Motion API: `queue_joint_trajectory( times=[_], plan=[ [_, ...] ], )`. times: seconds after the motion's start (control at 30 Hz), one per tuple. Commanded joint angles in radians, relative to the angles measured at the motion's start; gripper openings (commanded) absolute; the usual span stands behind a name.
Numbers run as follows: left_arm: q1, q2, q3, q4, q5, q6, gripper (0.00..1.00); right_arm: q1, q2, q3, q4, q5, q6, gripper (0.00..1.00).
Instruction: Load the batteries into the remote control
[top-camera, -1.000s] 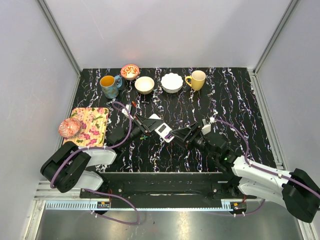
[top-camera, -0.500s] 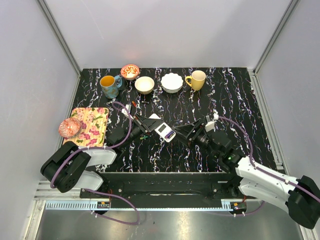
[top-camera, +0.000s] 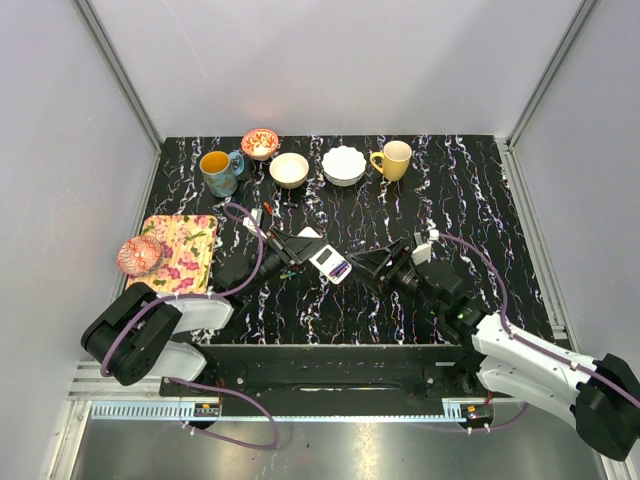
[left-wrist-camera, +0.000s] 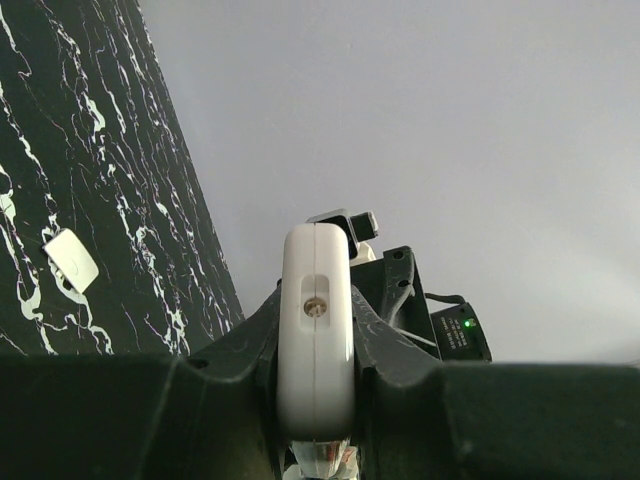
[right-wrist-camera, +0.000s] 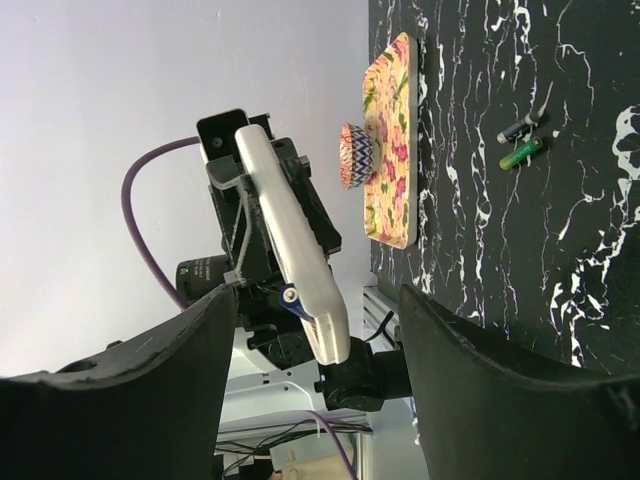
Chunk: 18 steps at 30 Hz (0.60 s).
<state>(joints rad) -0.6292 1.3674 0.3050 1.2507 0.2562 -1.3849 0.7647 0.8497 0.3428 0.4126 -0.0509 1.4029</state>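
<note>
The right gripper (top-camera: 370, 264) has drawn back a little to the right, away from the remote (top-camera: 328, 263), which it almost touched a second ago; the left arm and the remote have not shifted. The right jaws stand wide apart and hold nothing, and in the right wrist view the remote shows beyond the gap between the two fingers. The left gripper (top-camera: 308, 257) is clamped on the remote, its fingers pressed against both flat sides, so the left wrist view shows only the remote's narrow white edge between them. The remote hangs tilted above the table (top-camera: 480, 200), a bit left of the middle, with its end toward the right gripper. Two batteries, one black (right-wrist-camera: 523, 125) and one green (right-wrist-camera: 522, 152), lie side by side on the table under the left arm. A small white piece (left-wrist-camera: 71, 262) lies flat just beyond the remote. At the left edge sits a floral tray (top-camera: 185, 250) with a patterned round thing (top-camera: 138, 255) on its left side. Along the far edge stand a blue mug (top-camera: 218, 170), a red bowl (top-camera: 260, 142), a cream bowl (top-camera: 289, 169), a white bowl (top-camera: 343, 165) and a yellow mug (top-camera: 394, 159).
</note>
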Motion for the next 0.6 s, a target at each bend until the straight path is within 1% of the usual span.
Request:
queue_joint_trajectory(
  times=[0.0, 0.57],
  plan=[
    [0.002, -0.039, 0.017, 0.414, -0.029, -0.002, 0.0, -0.007, 0.017, -0.005, 0.022, -0.027, 0.013, 0.71],
    [0.002, -0.039, 0.028, 0.414, -0.025, -0.003, 0.0, -0.007, 0.045, -0.028, 0.052, -0.043, 0.027, 0.69]
  ],
)
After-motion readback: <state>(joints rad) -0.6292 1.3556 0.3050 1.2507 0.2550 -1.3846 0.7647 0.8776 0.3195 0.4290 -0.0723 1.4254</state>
